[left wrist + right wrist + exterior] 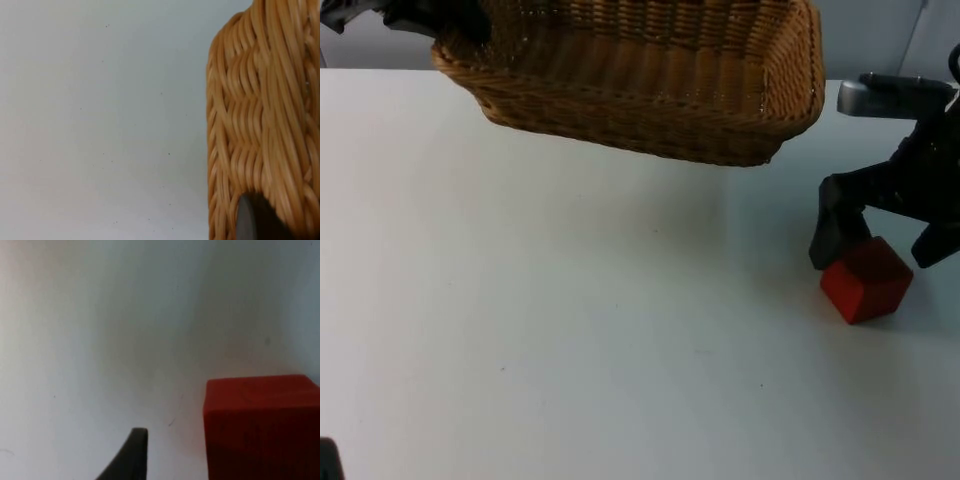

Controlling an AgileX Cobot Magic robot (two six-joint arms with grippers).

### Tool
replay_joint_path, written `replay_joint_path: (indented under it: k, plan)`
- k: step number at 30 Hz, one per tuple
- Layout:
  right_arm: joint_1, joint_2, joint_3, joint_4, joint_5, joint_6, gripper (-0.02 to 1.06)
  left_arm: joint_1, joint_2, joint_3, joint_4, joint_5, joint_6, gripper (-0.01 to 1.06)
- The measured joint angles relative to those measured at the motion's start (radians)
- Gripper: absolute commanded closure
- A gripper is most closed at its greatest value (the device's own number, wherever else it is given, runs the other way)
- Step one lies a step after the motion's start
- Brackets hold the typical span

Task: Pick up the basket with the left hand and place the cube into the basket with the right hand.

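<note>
White table (570,330) runs back to the grey partition. My left gripper (450,25) stays out of this, clamped on the rim of the basket (640,80), which hangs tilted above the table. My right gripper (875,240) is spread around the red cube (866,279). I should centre, lower, then close squarely on opposite faces.

No readable text, label, brand, number or sign anywhere: none on the woven brown wicker basket (650,90), none on the red cube (866,279), none on the white tabletop (570,330).
</note>
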Motion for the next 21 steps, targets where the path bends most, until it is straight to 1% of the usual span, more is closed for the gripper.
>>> replay_joint_path:
  k: [1,2,3,4,6,8,12,13,14,15,18,19,21]
  plan:
    - [0.0,0.0,0.0,0.0,-0.002,0.0,0.27,0.0,0.0,0.0,0.0,0.0,0.0,1.05]
    - [0.0,0.0,0.0,0.0,-0.002,0.0,0.35,0.0,0.0,0.0,0.0,0.0,0.0,1.05]
    - [0.0,0.0,0.0,0.0,-0.004,0.0,0.35,0.0,0.0,0.0,0.0,0.0,0.0,1.05]
    - [0.0,0.0,0.0,0.0,-0.007,0.005,0.57,0.0,0.0,0.0,0.0,0.0,0.0,1.05]
    - [0.0,0.0,0.0,0.002,-0.021,0.024,0.83,0.0,0.0,0.0,0.0,0.0,0.0,1.05]
    - [0.0,0.0,0.0,0.002,-0.031,0.036,1.05,0.0,0.0,0.0,0.0,0.0,0.0,1.05]
    - [0.0,-0.002,-0.002,0.003,-0.084,0.107,1.05,0.0,0.0,0.0,0.0,0.0,0.0,1.05]
    - [0.0,-0.002,-0.002,-0.003,-0.092,0.13,1.05,0.0,0.0,0.0,0.0,0.0,0.0,1.05]
    - [0.0,-0.002,-0.002,-0.003,-0.092,0.13,1.05,0.0,0.0,0.0,0.0,0.0,0.0,1.05]
    - [0.0,-0.002,-0.006,-0.015,-0.099,0.158,1.05,0.0,0.0,0.0,0.0,0.0,0.0,1.05]
    - [0.0,-0.002,-0.023,-0.137,-0.109,0.291,1.05,0.0,0.0,0.0,0.0,-0.002,0.0,1.05]
    - [0.0,-0.002,-0.023,-0.137,-0.109,0.291,1.05,0.0,0.0,0.0,0.0,-0.002,0.0,1.05]
    - [0.0,-0.01,-0.037,-0.208,-0.103,0.366,1.04,0.0,0.0,0.0,0.0,-0.002,0.0,1.05]
